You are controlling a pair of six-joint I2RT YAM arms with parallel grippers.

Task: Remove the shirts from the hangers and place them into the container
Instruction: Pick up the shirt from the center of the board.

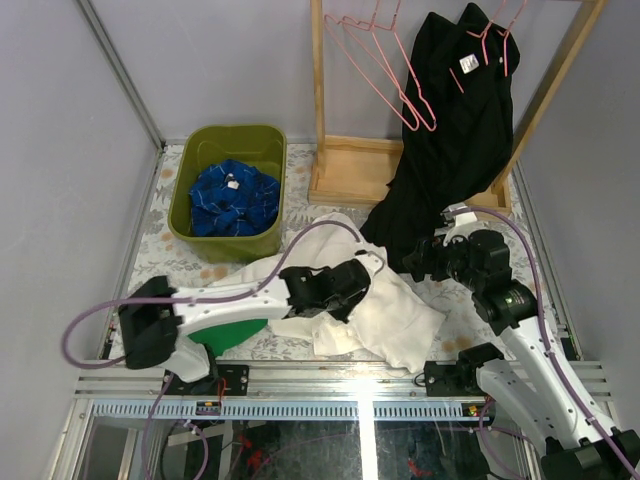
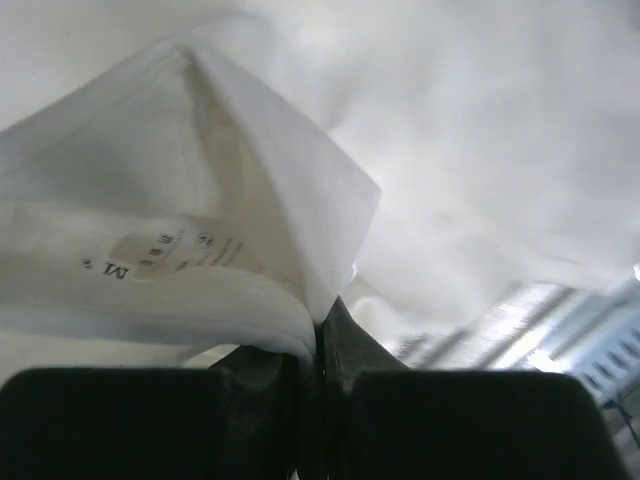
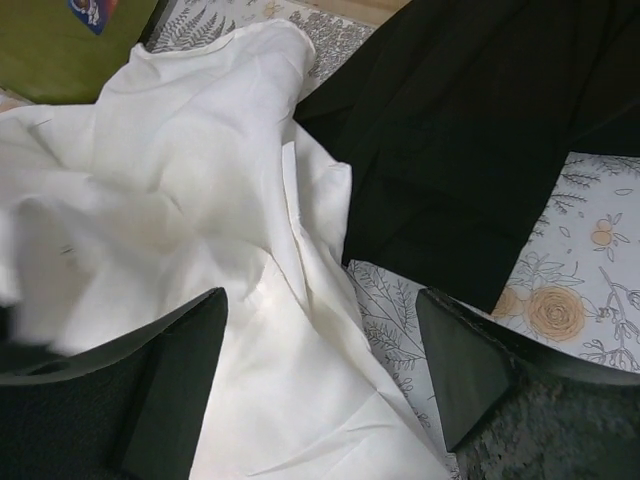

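Shows a blue shirt [image 1: 235, 197] bunched in the container [image 1: 192, 160] at far left. Clenches left pincer [image 2: 322, 320] on a fold of the white shirt [image 1: 400, 315] heaped on the counter [image 1: 180, 250]. Holds right pincer [image 3: 320, 296] released near the black shirt [image 1: 450, 130] hanging from a hanger [image 1: 487, 42].

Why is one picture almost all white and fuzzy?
Left wrist view: the camera is very close to the white shirt, so bright cloth fills it, washed out and soft near the top. Right wrist view: the black shirt is so dark its folds barely show. Top view: mostly sharp, but the left arm's elbow is blurred and glare hits the front rail.
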